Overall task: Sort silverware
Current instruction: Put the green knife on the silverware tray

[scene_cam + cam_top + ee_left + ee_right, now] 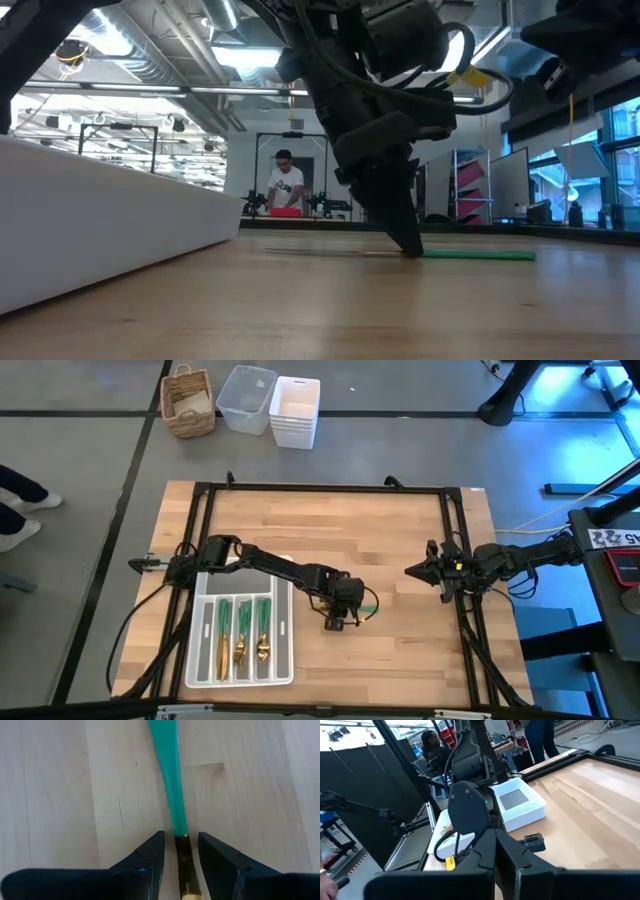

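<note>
**Left pincer down over a lone green-handled piece**

The left pincer is low on the surface, just off the right side of the white tray, around the middle of the surface. Its fingers stand a narrow way apart, straddling one piece of silverware that lies flat on the wood. In the left wrist view the slim green handle runs straight out ahead of the fingers, and the gold part sits in the gap between them, with wood visible on both sides, so the fingers do not look clamped on it. In the low view the fingertips reach right down to the wood at the end of the green handle. Whether this piece is a fork, spoon or knife cannot be told, since its head is hidden.

In the tray, near the left near corner of the surface, more pieces lie in bunches in three long compartments, green handles toward the far edge, gold heads toward the near edge.

The right pincer waits by the right edge of the surface, raised, with its fingers pressed together and nothing between them.

Beyond the far edge, on the floor, stand a wicker basket and white bins.
</note>
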`<state>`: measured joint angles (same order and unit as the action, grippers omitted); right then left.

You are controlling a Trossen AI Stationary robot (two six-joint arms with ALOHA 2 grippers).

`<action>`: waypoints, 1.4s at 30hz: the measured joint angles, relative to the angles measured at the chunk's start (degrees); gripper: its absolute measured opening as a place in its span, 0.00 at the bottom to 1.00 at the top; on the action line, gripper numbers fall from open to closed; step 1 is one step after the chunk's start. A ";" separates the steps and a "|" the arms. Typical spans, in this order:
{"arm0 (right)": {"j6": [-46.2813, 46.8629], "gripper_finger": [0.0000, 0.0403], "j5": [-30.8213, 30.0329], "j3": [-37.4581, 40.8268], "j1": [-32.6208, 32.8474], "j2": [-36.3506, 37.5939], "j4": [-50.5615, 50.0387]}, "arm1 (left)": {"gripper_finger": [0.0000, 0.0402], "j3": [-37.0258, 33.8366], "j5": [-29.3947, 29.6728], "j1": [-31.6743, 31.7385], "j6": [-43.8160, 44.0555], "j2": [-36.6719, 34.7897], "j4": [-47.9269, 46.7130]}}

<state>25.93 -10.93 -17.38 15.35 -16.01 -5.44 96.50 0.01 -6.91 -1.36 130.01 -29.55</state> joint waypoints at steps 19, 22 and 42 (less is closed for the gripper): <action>1.25 0.01 0.60 15.27 0.00 0.28 20.31 | 0.09 0.30 -1.13 2.23 5.74 1.60 -4.36; 1.49 0.01 0.57 16.65 -0.02 0.26 24.22 | 0.05 0.23 -1.28 2.41 5.93 1.58 -4.39; 2.30 0.01 0.52 16.74 -0.02 0.26 23.02 | 0.06 -0.14 -18.51 8.52 20.52 1.60 -0.76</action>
<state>28.23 -10.42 -0.64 15.33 -15.75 17.58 96.36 -18.50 1.60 19.16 131.61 -30.31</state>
